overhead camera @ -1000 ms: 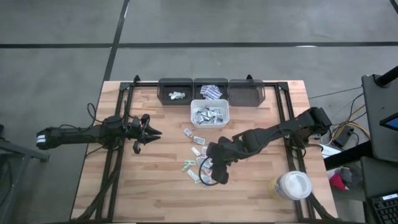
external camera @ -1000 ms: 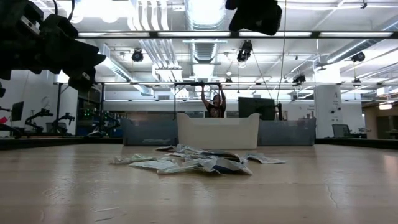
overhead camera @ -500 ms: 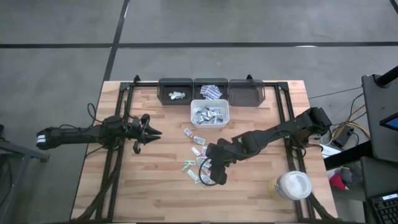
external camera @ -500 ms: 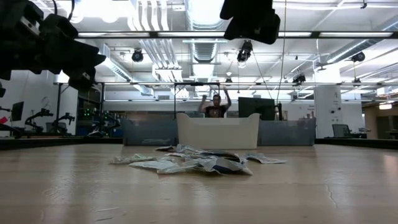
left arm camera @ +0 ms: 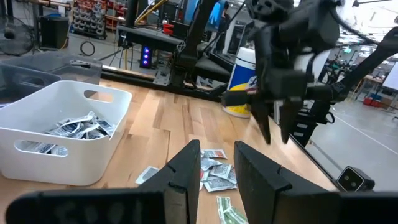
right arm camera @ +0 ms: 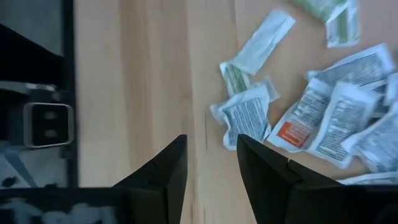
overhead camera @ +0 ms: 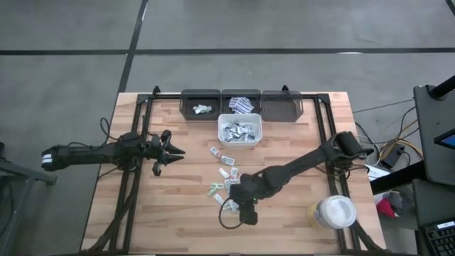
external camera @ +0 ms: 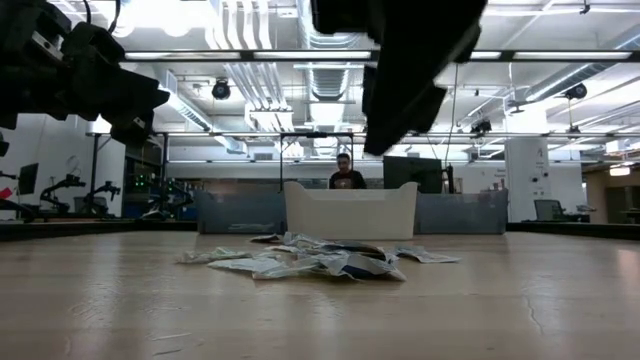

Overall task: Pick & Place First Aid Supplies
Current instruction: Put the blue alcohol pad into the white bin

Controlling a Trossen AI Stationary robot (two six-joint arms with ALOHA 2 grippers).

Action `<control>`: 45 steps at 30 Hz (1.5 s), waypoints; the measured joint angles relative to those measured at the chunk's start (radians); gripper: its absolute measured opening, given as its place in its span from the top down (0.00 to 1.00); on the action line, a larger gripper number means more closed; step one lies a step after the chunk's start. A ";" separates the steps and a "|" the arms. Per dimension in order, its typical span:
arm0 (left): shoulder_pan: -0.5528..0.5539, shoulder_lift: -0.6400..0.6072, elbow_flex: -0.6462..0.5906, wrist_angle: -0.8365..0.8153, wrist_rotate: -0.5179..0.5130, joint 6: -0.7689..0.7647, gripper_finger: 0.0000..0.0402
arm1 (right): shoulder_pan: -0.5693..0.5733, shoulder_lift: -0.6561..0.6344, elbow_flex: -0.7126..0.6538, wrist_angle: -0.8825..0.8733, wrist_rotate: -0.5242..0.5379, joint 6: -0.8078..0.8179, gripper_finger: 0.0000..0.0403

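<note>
On the left of the high view, the left arm lies across the wooden bench (overhead camera: 178, 227), with the left hand (overhead camera: 173, 151) at middle left, pointing to the right. In its own wrist view its two fingers (left arm camera: 185, 171) stand a little apart and nothing is between them.

In the upper middle of the high view, three dark bins stand in a row at the far edge of the bench: the left bin (overhead camera: 200, 104) has a few sachets inside, the middle bin (overhead camera: 241, 103) has some too, and the right bin (overhead camera: 281, 104) shows none. Just below them stands a white basket (overhead camera: 239, 130) filled with sachets.

The first aid supplies (overhead camera: 226, 173) not yet sorted lie loose on the bare wood in the centre of the frame, below the basket — a scatter of small white packets with a few greenish ones. In the low view the same pile (external camera: 310, 262) is flat in the middle, in front of the white basket.

The right hand (overhead camera: 245, 213) hangs at the lower centre of the high view, at the lower edge of the scatter. Its fingers (right arm camera: 163, 171) are apart and hold nothing — in the right wrist view the nearest sachets (right arm camera: 247, 118) lie just beyond the tips.

At the lower right of the high view a white round tub (overhead camera: 334, 212) stands near the bench corner. In the low view a person (external camera: 345, 174) stands far behind the basket.
</note>
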 joint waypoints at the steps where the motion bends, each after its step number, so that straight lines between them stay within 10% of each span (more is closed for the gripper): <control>1: 0.000 0.000 0.000 -0.001 0.000 0.000 0.77 | 0.002 0.013 0.002 0.000 0.000 -0.003 0.67; 34: 0.000 0.009 0.000 -0.036 0.000 0.002 0.77 | 0.022 0.213 0.059 0.017 0.005 -0.051 0.59; 45: 0.000 0.010 0.000 -0.036 0.000 0.002 0.77 | 0.032 0.224 0.058 0.014 0.074 -0.025 0.70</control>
